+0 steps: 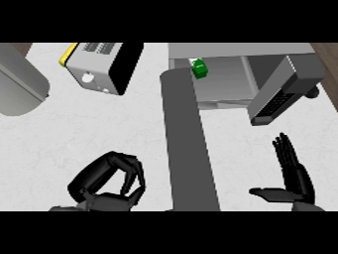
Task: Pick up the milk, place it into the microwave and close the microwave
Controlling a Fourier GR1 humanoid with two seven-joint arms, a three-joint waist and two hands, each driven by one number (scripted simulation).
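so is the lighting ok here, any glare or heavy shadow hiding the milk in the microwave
Head view: flat, even light, no glare on the white counter and no strong cast shadows; in the same head view the small green-topped milk carton shows plainly inside the open grey microwave; only the black left hand, curled, reads as a dark mass with little surface detail.
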